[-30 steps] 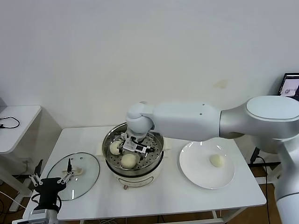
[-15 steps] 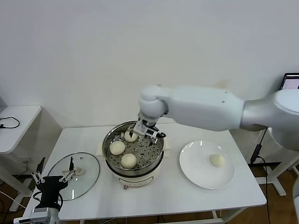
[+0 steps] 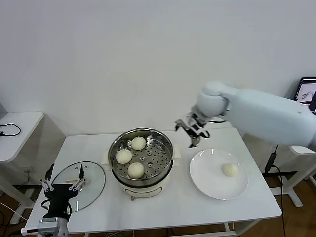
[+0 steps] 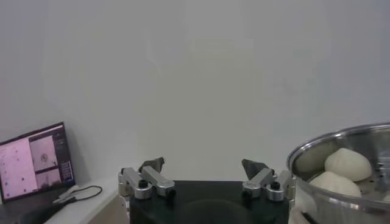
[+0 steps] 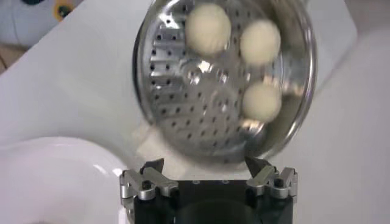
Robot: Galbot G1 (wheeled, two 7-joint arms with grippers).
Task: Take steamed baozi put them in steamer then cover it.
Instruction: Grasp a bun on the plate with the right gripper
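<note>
Three steamed baozi [image 3: 129,157] are seated in the steamer [image 3: 164,170], one is left on the plate [image 3: 205,185], and it could be nudged off-centre or dented if the empty, wide-open right tool [image 3: 191,130] is lowered askew.

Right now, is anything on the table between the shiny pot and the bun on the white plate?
Head view: only bare tabletop and plate between the round steel steamer and the round off-white baozi.

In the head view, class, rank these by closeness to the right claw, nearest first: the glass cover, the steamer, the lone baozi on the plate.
Measured from the right claw, held open above the table:
1. The steamer, on its left.
2. The lone baozi, on the plate, lower right; close to call with the steamer.
3. The cover, far left, plainly farthest.
</note>
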